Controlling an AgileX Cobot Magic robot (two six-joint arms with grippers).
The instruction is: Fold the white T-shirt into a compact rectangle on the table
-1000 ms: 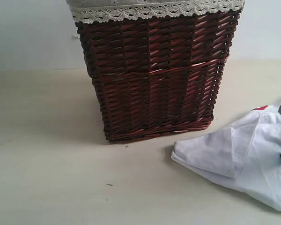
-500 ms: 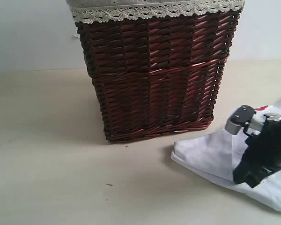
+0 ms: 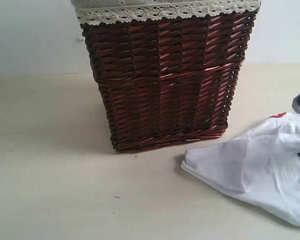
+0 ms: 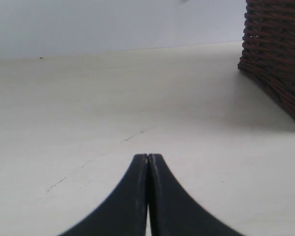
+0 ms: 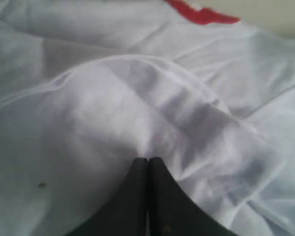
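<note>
A big basket stood in the middle, a bit to the far side. It was dark brown with some red in it, made of thin sticks woven over and under. It stood straight up, and its top went past the edge of the view (so its inside could not be seen). A white lace trim ran along near the top, with little round bumps hanging down. Above the lace was a strip of grey cloth. One brighter red stick ran across the basket's middle. A thick twisted rim went round its bottom. Behind it was a plain pale wall.
</note>
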